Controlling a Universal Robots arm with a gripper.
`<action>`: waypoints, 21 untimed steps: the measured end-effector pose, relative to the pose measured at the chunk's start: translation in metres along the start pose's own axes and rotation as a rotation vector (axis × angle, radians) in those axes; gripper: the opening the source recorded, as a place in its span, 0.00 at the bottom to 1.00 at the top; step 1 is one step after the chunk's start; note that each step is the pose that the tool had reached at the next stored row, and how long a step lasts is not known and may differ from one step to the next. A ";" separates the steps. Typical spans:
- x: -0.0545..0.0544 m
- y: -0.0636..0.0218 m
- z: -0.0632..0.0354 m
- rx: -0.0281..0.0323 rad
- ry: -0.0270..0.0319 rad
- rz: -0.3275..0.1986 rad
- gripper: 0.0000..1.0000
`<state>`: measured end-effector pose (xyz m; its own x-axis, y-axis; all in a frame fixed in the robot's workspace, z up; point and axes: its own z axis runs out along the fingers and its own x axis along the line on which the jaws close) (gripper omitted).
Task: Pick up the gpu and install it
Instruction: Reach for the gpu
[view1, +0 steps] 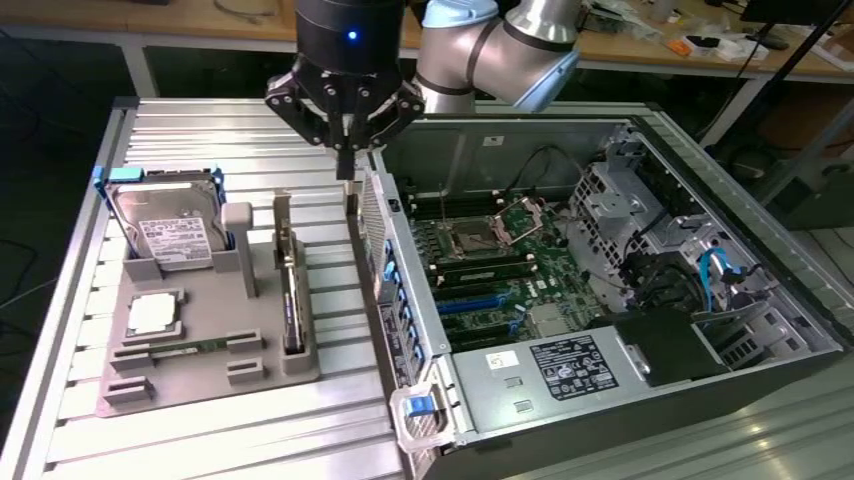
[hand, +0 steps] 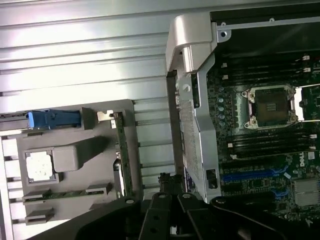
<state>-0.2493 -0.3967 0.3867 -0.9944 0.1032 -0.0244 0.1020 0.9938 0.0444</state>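
Gpu on edge in grey holder, long axis parallel to computer case; pincer together.

A ribbed silver aluminium worktop of parallel slats takes up the lower left of the exterior view, its raised rim running up the frame's left side. Beyond it, across the top of the frame, stands a light wooden bench on a pale grey metal leg. The bench's upper-right stretch carries small clutter, among it an orange-and-white item. A thin black pole slants down at the upper right. The floor at the far left is dark. In the wrist view the worktop's slats catch a bright white glare.
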 end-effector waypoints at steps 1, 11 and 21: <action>0.005 -0.0004 0.0005 0.0000 -0.0001 0.001 0.11; 0.043 -0.0030 0.0040 0.0001 -0.0004 0.007 0.11; 0.080 -0.0061 0.0088 0.0003 -0.0006 0.013 0.11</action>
<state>-0.3297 -0.3941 0.3757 -0.9930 0.1156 -0.0244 0.1145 0.9924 0.0443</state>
